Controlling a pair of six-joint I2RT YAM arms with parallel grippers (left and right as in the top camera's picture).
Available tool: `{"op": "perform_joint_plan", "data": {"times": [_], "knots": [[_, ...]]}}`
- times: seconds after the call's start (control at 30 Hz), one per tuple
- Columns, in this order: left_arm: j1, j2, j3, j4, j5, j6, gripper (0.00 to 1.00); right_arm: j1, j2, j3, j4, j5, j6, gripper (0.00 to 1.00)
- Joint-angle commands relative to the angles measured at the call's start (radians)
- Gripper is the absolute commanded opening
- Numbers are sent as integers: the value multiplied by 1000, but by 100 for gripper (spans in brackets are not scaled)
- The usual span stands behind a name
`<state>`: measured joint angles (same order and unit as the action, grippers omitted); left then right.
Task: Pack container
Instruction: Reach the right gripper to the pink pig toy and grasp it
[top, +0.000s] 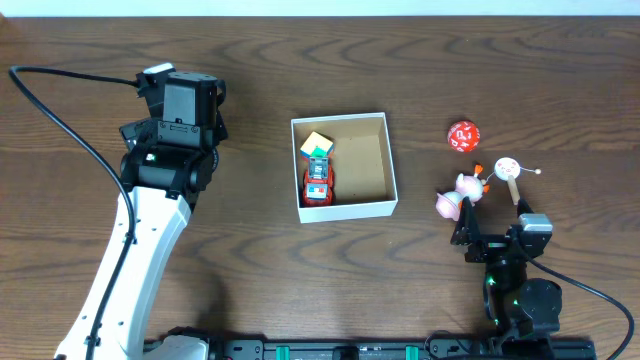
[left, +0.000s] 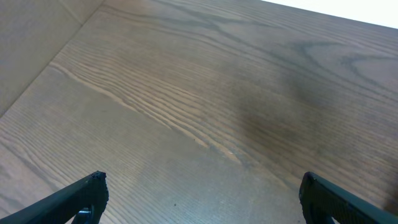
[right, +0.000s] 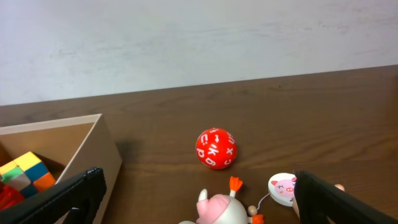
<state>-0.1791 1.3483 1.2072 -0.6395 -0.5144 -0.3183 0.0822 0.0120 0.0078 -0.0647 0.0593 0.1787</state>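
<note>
— So, starting at the far left: what is the left gripper (left: 203, 185) doing?

— Nothing yet. Its jaws stand wide apart over the bare wooden table (left: 186, 93), holding nothing. In the overhead view it sits in the upper left of the frame, well apart from everything else.

— And the container (top: 350, 210)?

— Centre of the frame, upright. A Rubik's cube (top: 316, 146) and a red toy car (top: 318, 183) lie along its left side. Its right half is bare brown cardboard.

— What lies outside it?

— Three things to its right. A red lettered ball (top: 462, 134) sits toward the upper right, with a pink pig toy (top: 462, 192) below it. A pig-face disc (top: 508, 168) lies just beside the pig. A thin cord seems to lead off the disc, though I cannot tell where it ends.

— The right gripper (right: 199, 177)?

— Lower right, jaws spread open and empty, with the pig just in front of them.

— What could go wrong?

— I judge the pig is next. It is rounded, so an off-centre pinch could squirt it out toward the ball, which would roll away. If the cord ties the disc to the pig, the disc may trail and snag on the container's wall. A light cardboard box could then shift.
</note>
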Motion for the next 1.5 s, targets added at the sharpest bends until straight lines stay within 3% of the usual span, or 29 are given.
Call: {"op": "perform_joint_plan", "data": {"times": [0.0,0.37,0.5,0.77,0.97,1.2,1.33,1.47], "knots": [[4,-9,10,-5,-21,-13,98,-9,-6,-2,-2,0,-8,99],[4,-9,10,-5,-21,-13,98,-9,-6,-2,-1,-1,-3,99],[4,-9,10,-5,-21,-13,98,-9,-6,1,-8,-56,163,99],[4,-9,10,-5,-21,-13,98,-9,74,193,-244,-33,98,99],[4,-9,10,-5,-21,-13,98,-9,351,501,-395,16,83,99],[4,-9,10,-5,-21,-13,98,-9,788,893,-753,0,84,99],[4,-9,10,-5,-21,-13,98,-8,996,1008,-886,-49,117,99],[4,-9,10,-5,-21,-13,98,-2,1155,1017,-910,-53,139,99]]}}
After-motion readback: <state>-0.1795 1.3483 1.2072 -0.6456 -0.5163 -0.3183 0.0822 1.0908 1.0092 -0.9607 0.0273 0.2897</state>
